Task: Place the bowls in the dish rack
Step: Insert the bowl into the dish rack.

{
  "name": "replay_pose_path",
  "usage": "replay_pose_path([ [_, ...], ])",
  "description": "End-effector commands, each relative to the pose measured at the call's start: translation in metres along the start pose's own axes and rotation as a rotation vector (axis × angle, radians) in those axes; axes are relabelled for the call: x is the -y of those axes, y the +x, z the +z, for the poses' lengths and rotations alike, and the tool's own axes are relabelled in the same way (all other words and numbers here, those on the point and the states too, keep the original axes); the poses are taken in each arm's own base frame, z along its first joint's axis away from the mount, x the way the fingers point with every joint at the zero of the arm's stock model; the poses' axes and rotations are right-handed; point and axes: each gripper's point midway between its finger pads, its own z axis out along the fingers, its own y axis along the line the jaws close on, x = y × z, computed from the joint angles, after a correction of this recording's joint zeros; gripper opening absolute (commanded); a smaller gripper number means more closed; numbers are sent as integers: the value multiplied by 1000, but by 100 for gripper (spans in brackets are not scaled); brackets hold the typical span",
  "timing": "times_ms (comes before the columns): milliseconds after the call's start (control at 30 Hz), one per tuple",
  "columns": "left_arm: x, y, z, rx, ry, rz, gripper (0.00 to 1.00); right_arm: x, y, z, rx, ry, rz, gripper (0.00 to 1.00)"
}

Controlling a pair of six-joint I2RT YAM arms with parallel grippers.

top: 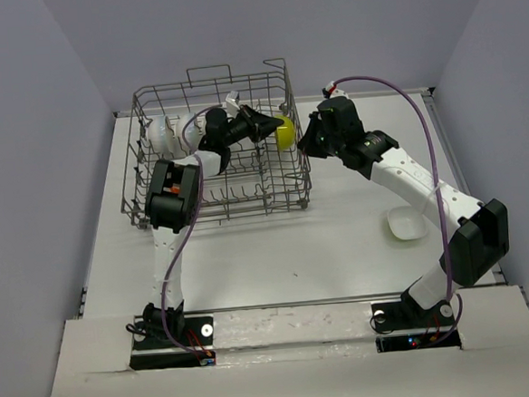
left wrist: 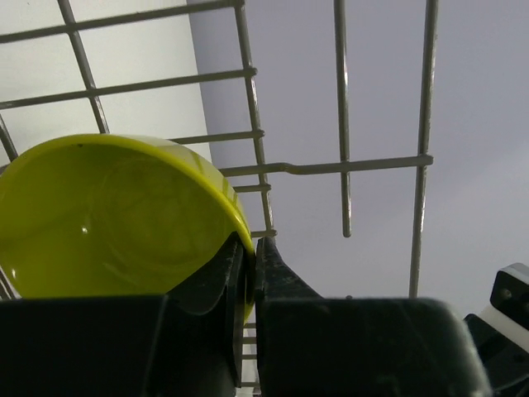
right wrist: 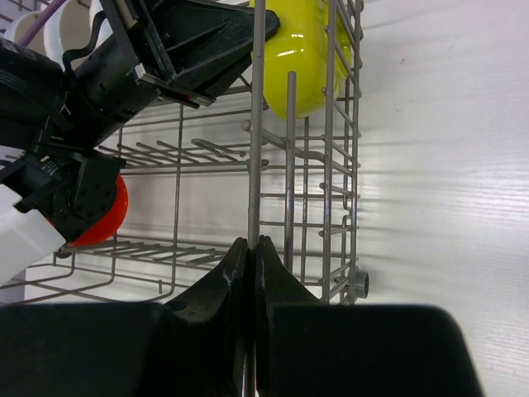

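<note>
Tabletop [top: 341,248] was white, with pale panels walling it in. Toward its far left stood the dish rack [top: 247,202], a grey wire basket. The left arm [top: 175,194] reached into the rack from the near side, while the right arm [top: 408,175] stretched across from the right. A white bowl [top: 406,223] sat on the bare table beside the right arm, well apart from the rack. A yellow bowl [top: 284,132] hung tilted inside the rack, against its right wall. The left gripper [left wrist: 250,248] had its fingers pinched on that bowl's rim. The right gripper [right wrist: 252,246] was closed tight on the top rail of the rack's right side.
</note>
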Motion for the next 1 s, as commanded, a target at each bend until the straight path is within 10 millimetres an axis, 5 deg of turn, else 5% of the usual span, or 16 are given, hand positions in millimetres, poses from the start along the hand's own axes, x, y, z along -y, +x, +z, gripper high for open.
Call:
replay_pose_path([
  [0, 52, 0, 2, -24, 155, 97, 6, 13, 12, 5, -37, 32, -69, 1],
  [67, 60, 1, -2, -27, 198, 71, 0, 13, 13, 6, -40, 34, -71, 1],
  [667, 42, 6, -1, -77, 192, -44, 0, 12, 12, 3, -39, 28, -72, 1],
  [967, 40, 2, 3, -64, 137, 7, 12, 12, 12, 4, -39, 26, -74, 1],
])
